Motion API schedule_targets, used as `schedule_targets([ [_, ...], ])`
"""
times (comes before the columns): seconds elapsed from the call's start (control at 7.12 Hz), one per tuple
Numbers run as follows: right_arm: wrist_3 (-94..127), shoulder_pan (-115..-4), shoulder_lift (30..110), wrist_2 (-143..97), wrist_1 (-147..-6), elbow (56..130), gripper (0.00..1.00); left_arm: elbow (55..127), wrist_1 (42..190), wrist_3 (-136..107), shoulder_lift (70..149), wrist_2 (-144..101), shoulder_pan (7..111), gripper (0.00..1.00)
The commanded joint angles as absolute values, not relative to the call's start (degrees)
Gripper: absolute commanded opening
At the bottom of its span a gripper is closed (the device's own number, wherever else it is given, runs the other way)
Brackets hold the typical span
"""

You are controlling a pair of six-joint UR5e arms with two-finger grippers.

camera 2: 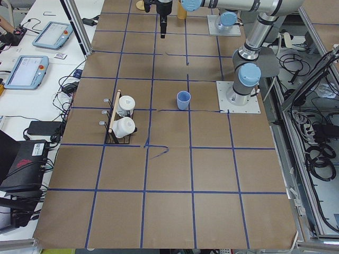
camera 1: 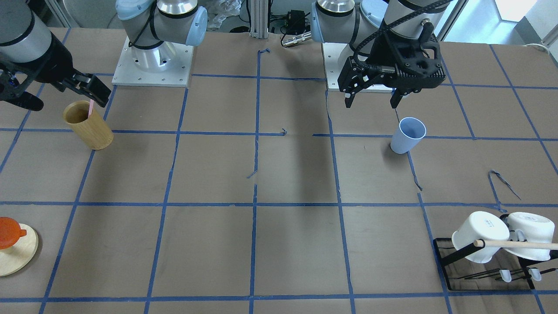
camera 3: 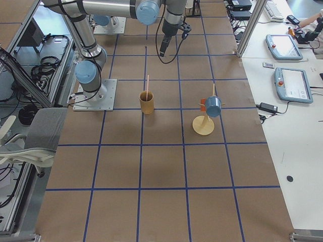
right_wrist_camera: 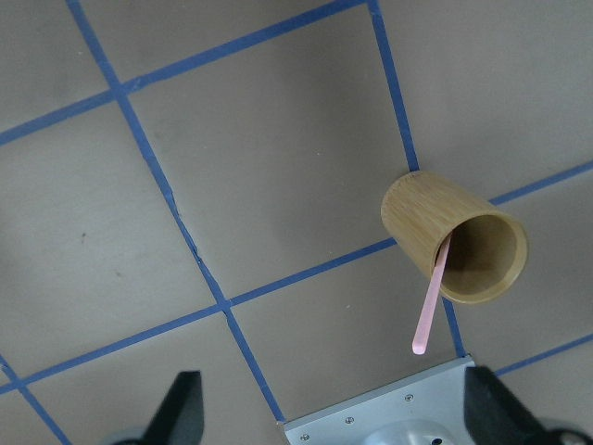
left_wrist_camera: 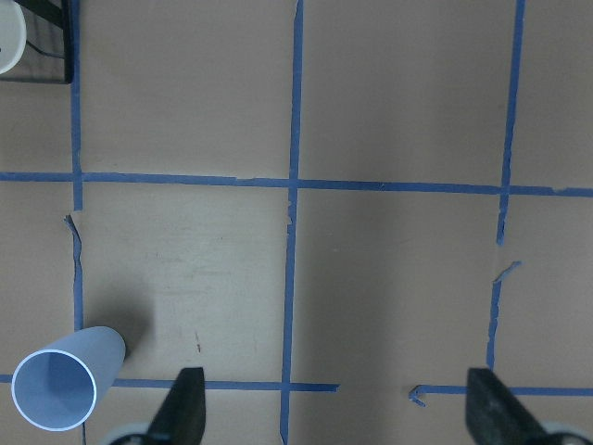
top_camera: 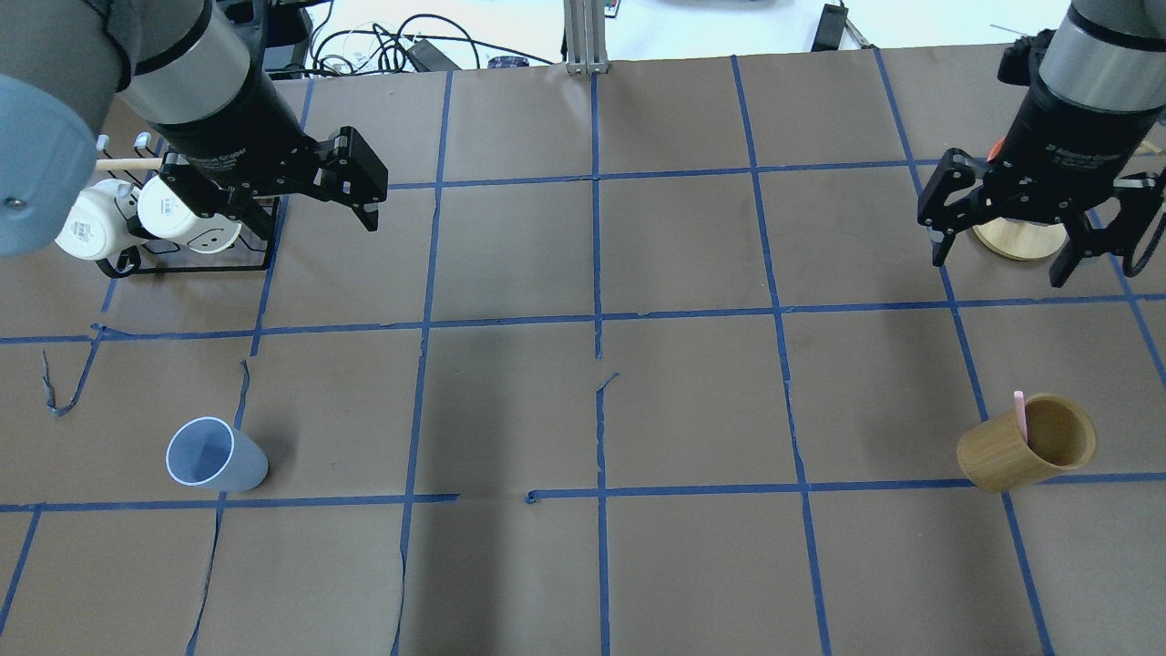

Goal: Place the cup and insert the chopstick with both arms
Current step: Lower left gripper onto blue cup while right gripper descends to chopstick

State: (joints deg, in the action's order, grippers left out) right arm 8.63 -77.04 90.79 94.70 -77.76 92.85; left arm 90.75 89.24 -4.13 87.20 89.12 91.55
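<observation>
The light-blue cup (camera 1: 407, 135) stands upright on the table on my left side; it also shows in the overhead view (top_camera: 214, 456) and the left wrist view (left_wrist_camera: 60, 389). My left gripper (camera 1: 372, 98) (top_camera: 364, 205) is open and empty, raised above the table and apart from the cup. The pale-pink chopstick (top_camera: 1020, 415) stands inside a tan bamboo cylinder (top_camera: 1025, 444) on my right side, leaning on its rim (right_wrist_camera: 431, 301). My right gripper (top_camera: 1002, 251) is open and empty, hovering above and beyond the cylinder (camera 1: 89, 126).
A black rack (top_camera: 182, 260) with two white mugs (camera 1: 479, 237) and a tan rod (camera 1: 518, 245) stands beyond the cup. A round wooden stand (camera 1: 17, 253) with an orange piece (camera 1: 8, 232) sits past the bamboo cylinder. Blue tape lines grid the brown table (camera 1: 279, 244).
</observation>
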Motion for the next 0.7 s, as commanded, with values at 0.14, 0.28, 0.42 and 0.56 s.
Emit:
schedule_targets([
  [0.14,8.35,-72.79,90.44,95.62,-77.08,100.52,1.0,93.06,90.79,-3.09,87.63,89.56,91.41,1.0],
  [0.28,7.74,-69.9,90.27,97.19,-76.65,102.37,0.95,96.9,90.62,1.97,86.58,91.39,90.88,1.0],
  [0.42,7.73,-67.44,89.13,97.21,-76.73,104.39,0.8,99.81,90.09,4.89,86.05,93.23,89.49,1.0],
  [0.56,8.6,-66.89,88.86,97.12,-76.73,105.46,0.64,102.37,89.39,11.1,86.13,93.25,85.99,1.0],
])
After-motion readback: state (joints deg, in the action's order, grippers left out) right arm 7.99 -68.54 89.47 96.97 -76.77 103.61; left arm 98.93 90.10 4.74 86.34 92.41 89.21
